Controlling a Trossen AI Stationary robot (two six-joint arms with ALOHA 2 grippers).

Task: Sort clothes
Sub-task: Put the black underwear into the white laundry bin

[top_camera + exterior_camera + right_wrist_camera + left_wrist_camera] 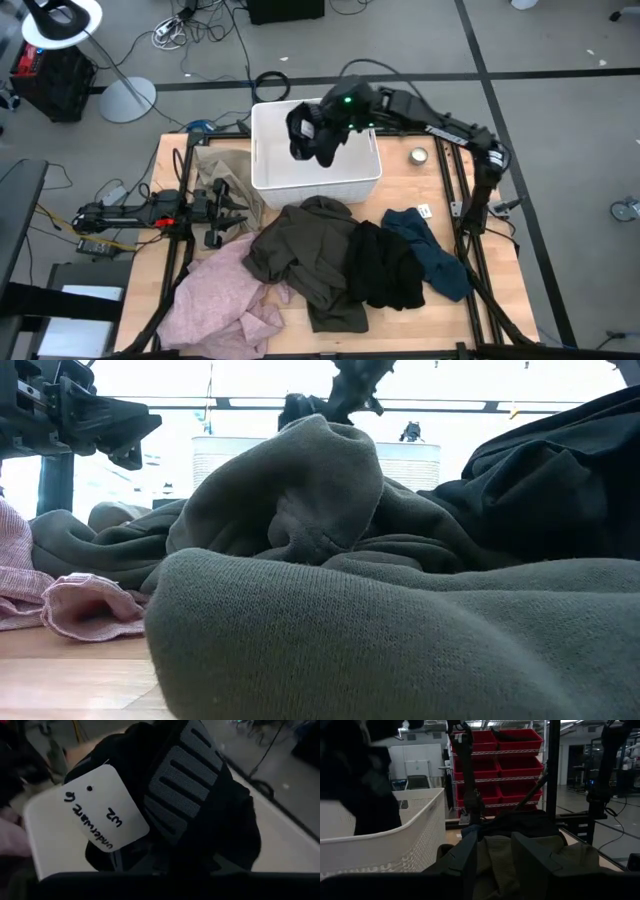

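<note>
Wooden counter (500, 300), carrying the garments and the bin. Pale pink garment (215, 295), spread at the counter's near left corner, forward of the left jaws. Olive green garment (305, 255), heaped mid-counter, its edge over the pink one; it fills the low view (300, 510). White plastic bin (270, 165), at the counter's far edge, directly beneath the right jaws. Black garment (385, 265), touching the olive heap on its right. Dark teal garment (435, 255), just beside the black one. Beige garment (225, 165), lying ahead of the left jaws, against the bin wall. Small black garment (310, 135), hanging over the bin, pinched in the right jaws (335, 125); a white handwritten tag (102, 807) is attached. Left jaws (228, 207), spread apart, held high over the beige garment, well apart from the bin's contents.
</note>
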